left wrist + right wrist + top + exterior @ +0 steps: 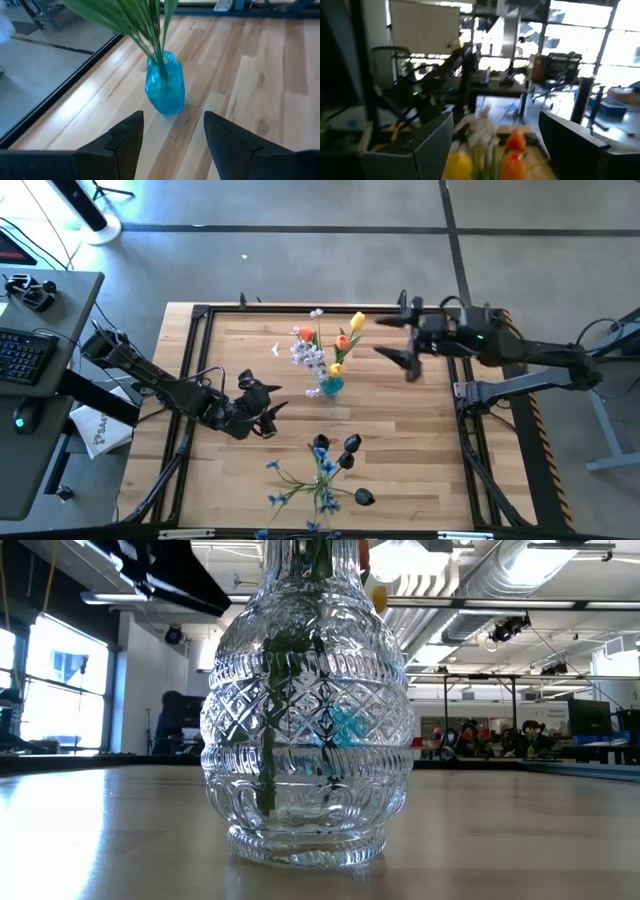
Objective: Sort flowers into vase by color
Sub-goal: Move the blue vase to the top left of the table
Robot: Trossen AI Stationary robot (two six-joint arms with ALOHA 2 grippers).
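Note:
A small blue vase [331, 385] stands mid-table and holds yellow and orange tulips [345, 340] and white sprays [310, 356] by their stems. My left gripper [264, 400] hovers open just to its left; in the left wrist view the blue vase [165, 90] sits beyond the open gripper [170, 135]. My right gripper [388, 340] is open, raised to the right of the blossoms; its wrist view looks over the orange tulips [515, 142] between the fingers. Blue sprays and dark buds [325, 470] stand near the table's near edge, stems stuck into a clear cut-glass vase [305, 710].
A black frame [200, 315] borders the wooden table. A desk with keyboard [25, 350] stands to the left of the table. Bare wood lies between the two vases and to the right of them.

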